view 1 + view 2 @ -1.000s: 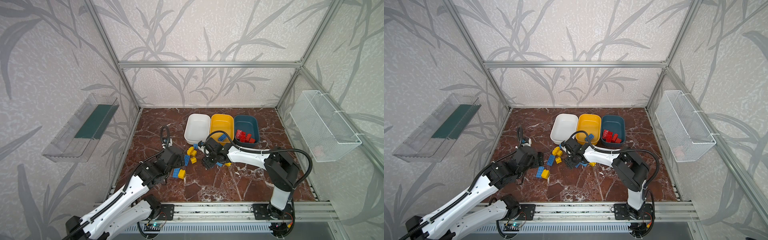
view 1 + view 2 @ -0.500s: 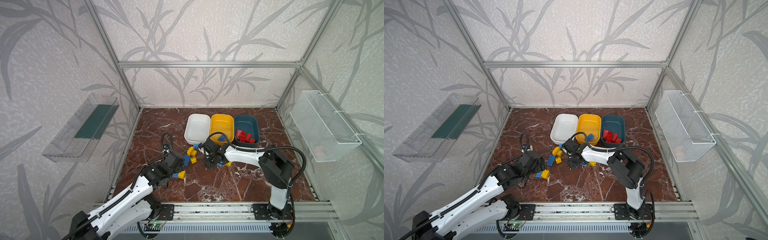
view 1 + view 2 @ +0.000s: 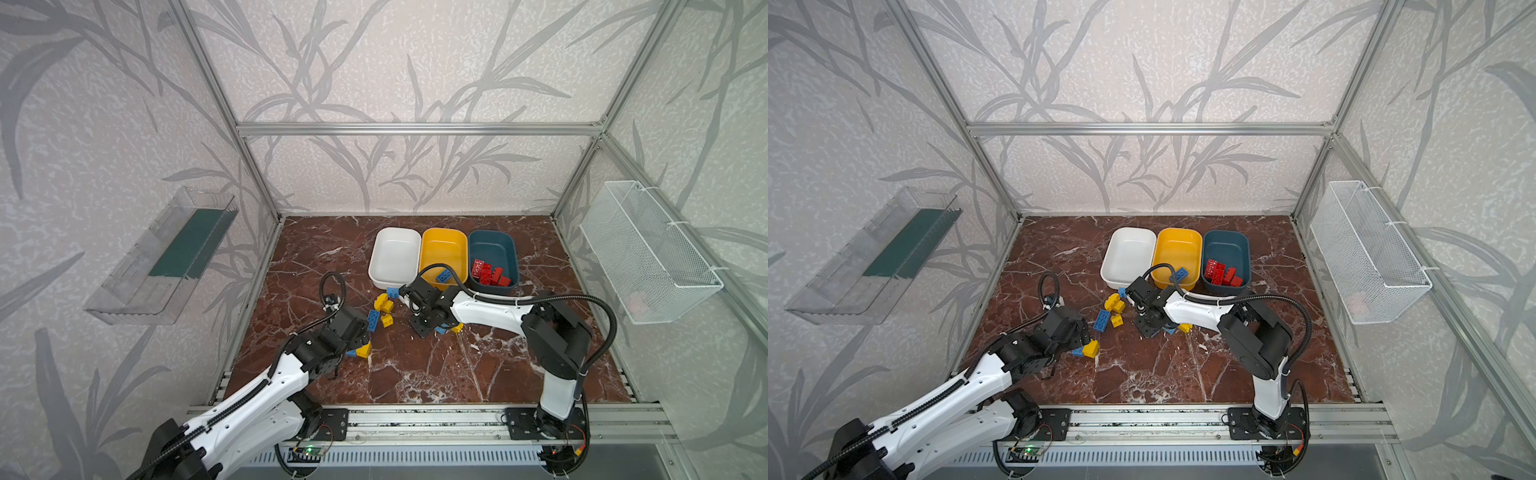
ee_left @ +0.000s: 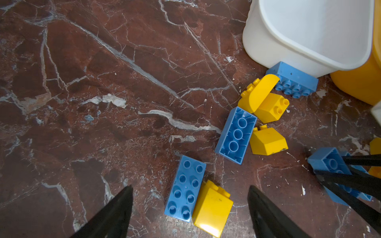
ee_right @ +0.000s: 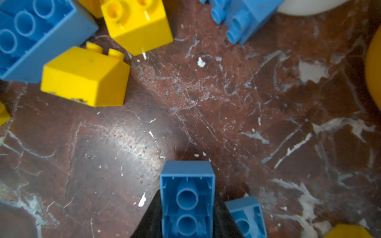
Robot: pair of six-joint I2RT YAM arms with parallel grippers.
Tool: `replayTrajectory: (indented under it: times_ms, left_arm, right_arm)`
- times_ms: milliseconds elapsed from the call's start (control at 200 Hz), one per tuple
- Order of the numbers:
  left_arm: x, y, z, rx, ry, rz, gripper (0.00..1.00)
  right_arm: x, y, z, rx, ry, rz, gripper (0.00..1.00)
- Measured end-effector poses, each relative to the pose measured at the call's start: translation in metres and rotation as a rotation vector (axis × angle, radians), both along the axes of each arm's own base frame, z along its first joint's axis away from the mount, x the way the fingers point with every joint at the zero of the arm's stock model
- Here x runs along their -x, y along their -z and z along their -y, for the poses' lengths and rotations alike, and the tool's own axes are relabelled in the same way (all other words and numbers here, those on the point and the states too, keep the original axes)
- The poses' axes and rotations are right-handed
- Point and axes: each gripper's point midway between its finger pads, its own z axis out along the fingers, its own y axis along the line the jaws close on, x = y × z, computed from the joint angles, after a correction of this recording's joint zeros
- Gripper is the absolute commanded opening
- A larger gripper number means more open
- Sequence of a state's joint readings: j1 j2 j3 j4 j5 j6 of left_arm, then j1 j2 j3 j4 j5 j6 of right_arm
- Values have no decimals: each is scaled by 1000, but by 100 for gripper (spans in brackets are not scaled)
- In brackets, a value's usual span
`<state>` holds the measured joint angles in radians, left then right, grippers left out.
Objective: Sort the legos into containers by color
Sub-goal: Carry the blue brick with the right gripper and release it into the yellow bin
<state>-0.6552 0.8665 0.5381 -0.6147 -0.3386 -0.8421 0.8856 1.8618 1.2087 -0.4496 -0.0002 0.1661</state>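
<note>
Your right jaws pinching blue brick (image 5: 186,181); left jaws hovering spread over studded blue brick (image 4: 185,185), yellow block (image 4: 212,208) at its 3 o'clock.

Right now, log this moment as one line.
right gripper: shut on blue lego | left gripper: open above loose legos | teal tub: red legos | yellow tub: one blue brick | white tub: empty

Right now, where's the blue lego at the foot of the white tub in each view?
In a top view: blue lego at white tub's near wall.
In a top view: same spot.
Left wrist: against the tub wall.
Right wrist: cut off, beside the tub.
Shared landmark: white tub.
</note>
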Motion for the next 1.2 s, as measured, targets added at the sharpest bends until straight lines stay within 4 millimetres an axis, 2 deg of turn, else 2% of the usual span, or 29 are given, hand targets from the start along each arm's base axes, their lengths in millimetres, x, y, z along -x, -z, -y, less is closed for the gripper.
replayTrajectory:
  times_ms: [205, 450, 685, 795, 935, 1110, 1200]
  left_arm:
    - [6, 14, -5, -8, -11, -29, 86]
    - [4, 3, -1, 36, 0, 8, 86]
    - [0, -17, 3, 65, 12, 54, 85]
    - [0, -19, 6, 74, 23, 50, 85]
    - [-1, -15, 8, 63, 33, 29, 85]
    - [0, -3, 9, 36, 36, -18, 85]
    - [0, 1, 9, 28, 37, -34, 86]
  right_arm:
    - [-7, -40, 0, -43, 11, 68, 25]
    - [-30, -98, -8, -137, 49, 162, 25]
    - [-77, -153, 1, -252, 173, 221, 25]
    - [-103, -168, 11, -289, 235, 237, 25]
    - [-138, -160, 32, -287, 319, 226, 25]
    - [-169, -118, 55, -247, 405, 152, 28]
    - [-179, -99, 63, -232, 434, 118, 33]
